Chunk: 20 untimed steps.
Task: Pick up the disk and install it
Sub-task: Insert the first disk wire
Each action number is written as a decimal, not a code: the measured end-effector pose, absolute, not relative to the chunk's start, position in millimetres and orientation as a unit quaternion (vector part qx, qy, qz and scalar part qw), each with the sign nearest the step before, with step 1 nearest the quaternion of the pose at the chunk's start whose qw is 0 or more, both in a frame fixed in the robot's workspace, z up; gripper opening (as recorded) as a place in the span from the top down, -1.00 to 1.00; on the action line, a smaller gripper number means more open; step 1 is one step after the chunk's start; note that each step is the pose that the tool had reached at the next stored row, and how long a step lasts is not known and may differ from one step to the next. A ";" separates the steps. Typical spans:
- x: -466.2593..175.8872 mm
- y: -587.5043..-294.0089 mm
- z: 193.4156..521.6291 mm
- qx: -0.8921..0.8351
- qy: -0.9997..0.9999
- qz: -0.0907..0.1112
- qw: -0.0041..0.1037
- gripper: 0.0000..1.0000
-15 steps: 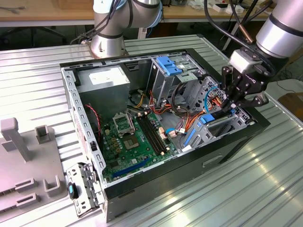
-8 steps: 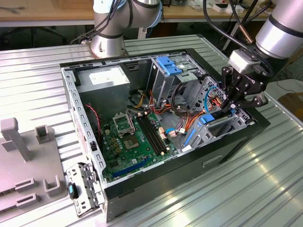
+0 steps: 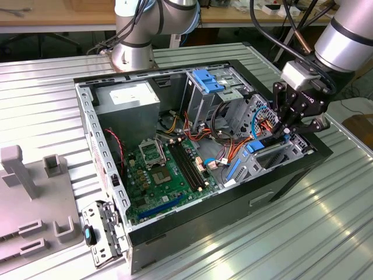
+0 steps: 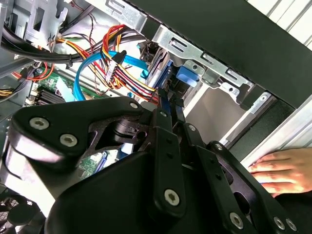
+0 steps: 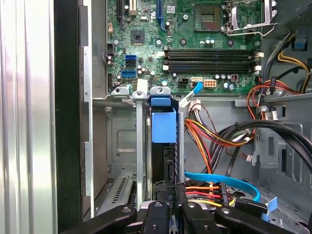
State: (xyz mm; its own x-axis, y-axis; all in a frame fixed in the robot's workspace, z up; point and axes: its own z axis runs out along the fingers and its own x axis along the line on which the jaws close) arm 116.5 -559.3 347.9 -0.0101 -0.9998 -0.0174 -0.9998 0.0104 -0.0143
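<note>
The disk [image 5: 163, 126], dark with a bright blue carrier frame, stands on edge in the drive bay slot at the front corner of the open computer case [image 3: 192, 233], between metal rails. In the exterior view its blue frame [image 3: 254, 146] shows at the case's right end. My gripper [image 3: 284, 133] hangs right over it. In both wrist views the black fingers sit close together on the disk's near edge, so the gripper [image 5: 175, 192] [image 4: 167, 105] is shut on it. The disk's blue tab [image 4: 187, 77] lies just beyond the fingertips.
Bundles of red, yellow and orange wires and a blue data cable [image 5: 219, 178] crowd the space beside the bay. The motherboard [image 3: 157, 169], power-supply box [image 3: 128, 96] and a blue bracket [image 3: 207, 79] on the drive cage fill the case. A person's hand [image 4: 280, 168] rests outside the case.
</note>
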 end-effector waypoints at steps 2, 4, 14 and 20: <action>116.5 -559.3 347.9 -0.703 0.711 0.001 0.011 0.67; 116.5 -559.3 347.7 -0.703 0.711 0.001 0.011 0.67; 116.5 -559.3 346.3 -0.703 0.711 0.001 0.011 0.67; 116.5 -558.8 349.7 -0.703 0.711 0.001 0.011 0.67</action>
State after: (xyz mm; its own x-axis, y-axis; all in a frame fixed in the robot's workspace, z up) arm 116.5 -558.8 349.7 -0.0107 -0.9998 -0.0171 -0.9998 0.0109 -0.0143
